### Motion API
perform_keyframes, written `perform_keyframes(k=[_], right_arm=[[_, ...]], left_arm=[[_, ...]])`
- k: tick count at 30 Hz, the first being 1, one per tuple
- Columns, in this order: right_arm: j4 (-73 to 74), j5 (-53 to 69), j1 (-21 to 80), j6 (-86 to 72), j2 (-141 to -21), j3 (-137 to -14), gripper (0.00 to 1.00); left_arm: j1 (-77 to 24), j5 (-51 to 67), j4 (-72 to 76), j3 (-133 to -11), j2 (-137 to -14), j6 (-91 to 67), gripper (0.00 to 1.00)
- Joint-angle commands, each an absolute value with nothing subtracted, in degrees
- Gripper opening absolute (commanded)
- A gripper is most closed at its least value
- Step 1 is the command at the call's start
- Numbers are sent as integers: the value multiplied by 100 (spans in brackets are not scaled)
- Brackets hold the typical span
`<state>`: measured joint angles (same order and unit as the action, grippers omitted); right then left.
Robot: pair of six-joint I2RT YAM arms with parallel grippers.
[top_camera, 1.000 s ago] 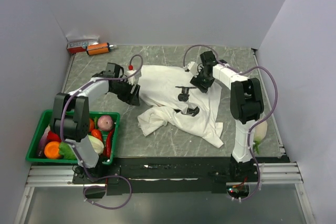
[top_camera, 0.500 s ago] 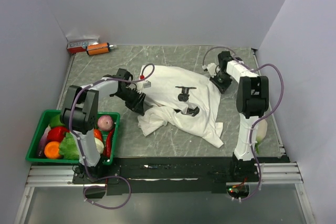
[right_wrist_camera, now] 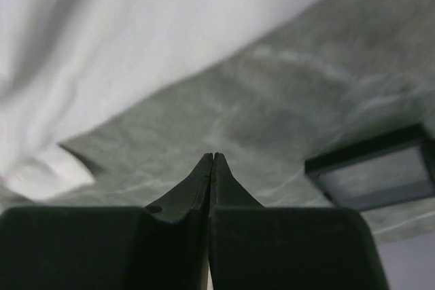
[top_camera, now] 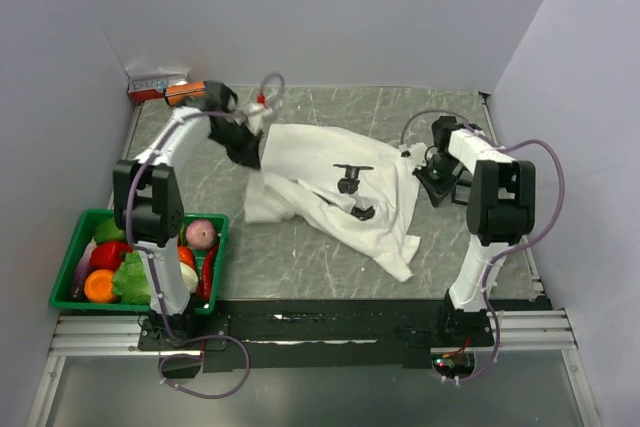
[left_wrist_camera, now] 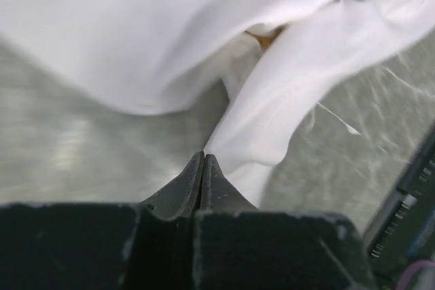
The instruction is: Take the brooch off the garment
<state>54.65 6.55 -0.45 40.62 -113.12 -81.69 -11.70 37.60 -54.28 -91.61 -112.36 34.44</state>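
Left tool (left_wrist_camera: 203,156) clamps garment (left_wrist_camera: 136,32) edge; right tool (right_wrist_camera: 213,156) closed, empty.

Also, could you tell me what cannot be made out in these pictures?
The brooch: top view, too small or folded into the garment; left wrist shows only an orange sliver between folds.
The left gripper: shut at the cloth edge, left wrist; pinching cloth or not, unclear.
The right gripper: right wrist view blurred; dark-framed panel cut off at right.

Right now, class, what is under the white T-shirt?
Only the grey table shows around the T-shirt; in the left wrist view an orange bit peeks between folds. Anything else beneath is covered.
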Motion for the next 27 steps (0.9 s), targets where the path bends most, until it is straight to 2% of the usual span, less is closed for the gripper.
perform_keyframes(k=[1,3,6,7,8,9,11,12,14,15,18,25,27], right_arm=[[6098,1123,-132,4367,-10346,-7761,0],[6161,1335,-141,4421,-10179,-7804,0],[5881,1503,-141,4325,-10186,-8180,2],[5775,1529,-132,4185,-10256,-8365,17],[5731,1564,-132,4114,-10457,-8820,26],[5670,1556,-123,3948,-10598,-9068,39],[5590,1573,-97,3815,-11088,-9900,50],[5599,1599,-36,3736,-11283,-10192,64],[5825,1643,95,3753,-11905,-11077,69],[5958,1687,227,3805,-12118,-11353,71],[6284,1557,439,4033,-12717,-11926,71],[5503,803,844,4465,-12472,-10443,70],[5388,581,835,4386,-12472,-10196,64]], left_arm=[[-563,3709,-6353,-10817,-11012,4042,1],[-536,3648,-6758,-11213,-10987,4297,1],[-589,3683,-6986,-10849,-10662,4517,1],[-632,3552,-7066,-10654,-10470,4726,1],[-702,3464,-7127,-10165,-10363,4824,1],[-729,3376,-7206,-9873,-10249,4938,1],[-782,3191,-7251,-9023,-9880,5202,4],[-791,3138,-7173,-8791,-9766,5238,14],[-791,2989,-6892,-8387,-9484,5055,28],[-791,2936,-6725,-8324,-9414,4941,37],[-721,2795,-5873,-8411,-9316,4151,46],[-238,2260,-4273,-8868,-9799,1481,53],[-185,2075,-3903,-8886,-9905,1205,54]])
